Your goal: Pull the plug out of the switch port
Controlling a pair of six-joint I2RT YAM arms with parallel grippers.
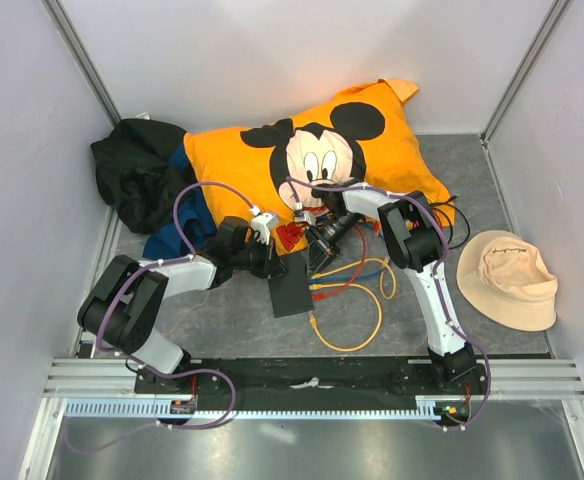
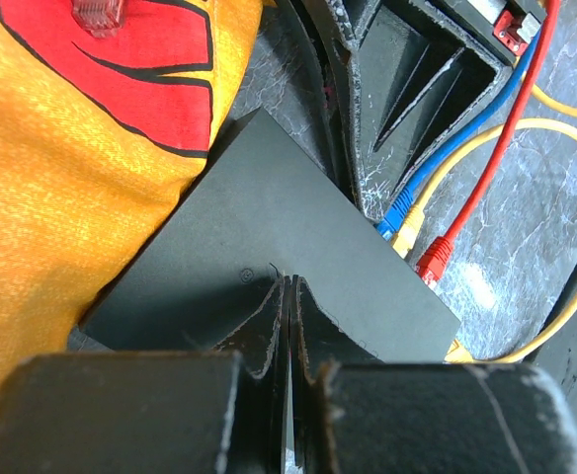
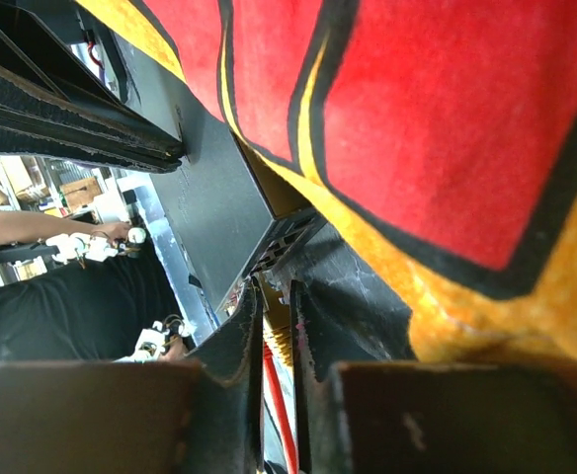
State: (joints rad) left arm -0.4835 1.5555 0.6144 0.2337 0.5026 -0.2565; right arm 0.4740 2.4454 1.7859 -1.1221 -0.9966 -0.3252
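Overhead, we are seeing the switch (image 1: 290, 295) lying on the table (image 1: 222, 315). From the left wrist, the left gripper (image 2: 288, 296), clenched, is pressing its top; a slip would let it drag. From the right wrist, we cannot tell whether the right gripper (image 3: 274, 296) is grasping a plug (image 3: 277, 344).

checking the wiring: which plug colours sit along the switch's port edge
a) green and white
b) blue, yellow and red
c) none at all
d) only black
b: the left wrist view shows a blue plug, a yellow plug and a red plug side by side at the edge of the switch
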